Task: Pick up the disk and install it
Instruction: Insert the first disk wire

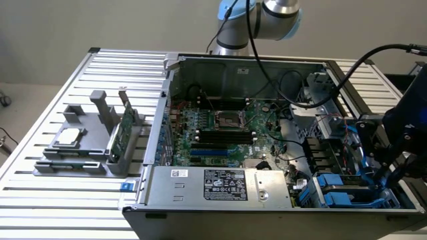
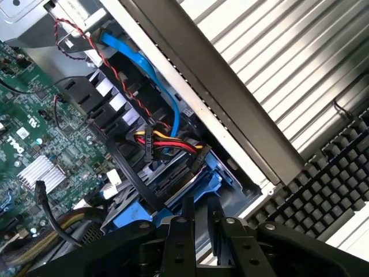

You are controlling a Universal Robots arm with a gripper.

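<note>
Steel-grey computer case [image 1: 233, 70] lies open before me, its drive bay [image 1: 347, 192] at four o'clock holding the disk [image 2: 210, 182] in its blue carrier beneath cables [image 2: 167, 141], my gripper [image 2: 200, 203] at its edge, grip or none I cannot tell, so seating looks nearly done.

Exterior high above case [image 1: 220, 75], wrist close over drive bay [image 2: 199, 179]
</note>
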